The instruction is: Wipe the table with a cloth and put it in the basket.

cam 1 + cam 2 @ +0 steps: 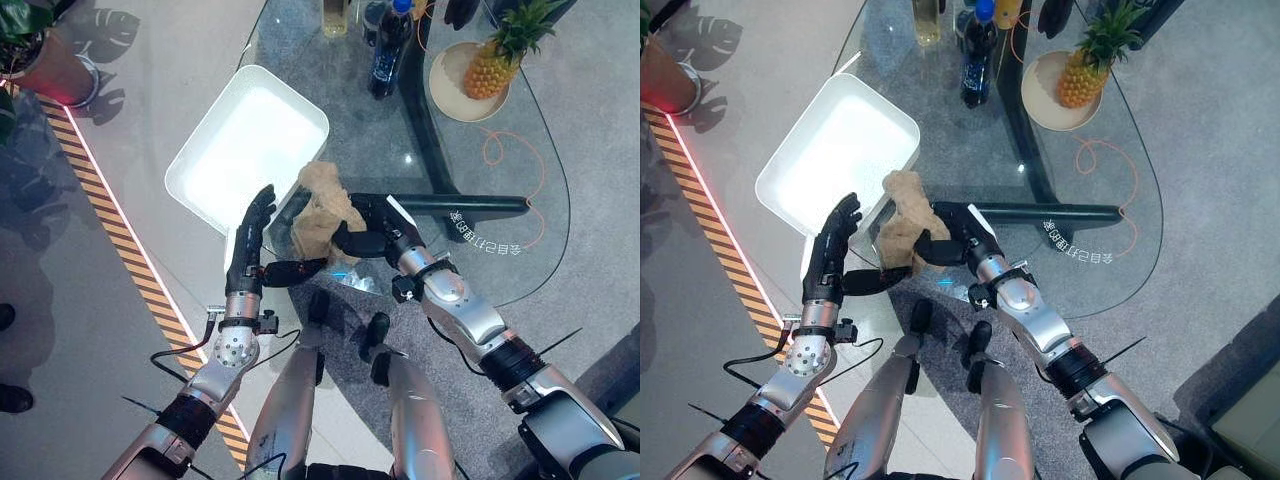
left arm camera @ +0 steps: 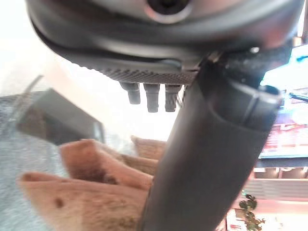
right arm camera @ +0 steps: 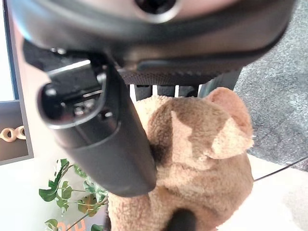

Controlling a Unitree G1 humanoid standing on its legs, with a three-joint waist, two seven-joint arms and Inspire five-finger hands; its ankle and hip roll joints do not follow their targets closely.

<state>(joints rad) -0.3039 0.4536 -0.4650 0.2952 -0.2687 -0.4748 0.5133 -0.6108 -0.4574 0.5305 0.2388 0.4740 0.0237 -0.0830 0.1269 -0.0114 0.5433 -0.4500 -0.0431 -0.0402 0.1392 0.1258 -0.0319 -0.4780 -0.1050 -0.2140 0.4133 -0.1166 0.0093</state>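
Right wrist view: right hand [image 3: 110,139] apparently grips cloth [image 3: 197,159].

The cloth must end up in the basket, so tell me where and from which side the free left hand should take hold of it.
Take the cloth at its bunched lower edge, coming from the robot's left. The right hand already pinches its right side, while the open left hand sits just beside the free left folds, thumb pointing toward them. The white basket lies right behind.
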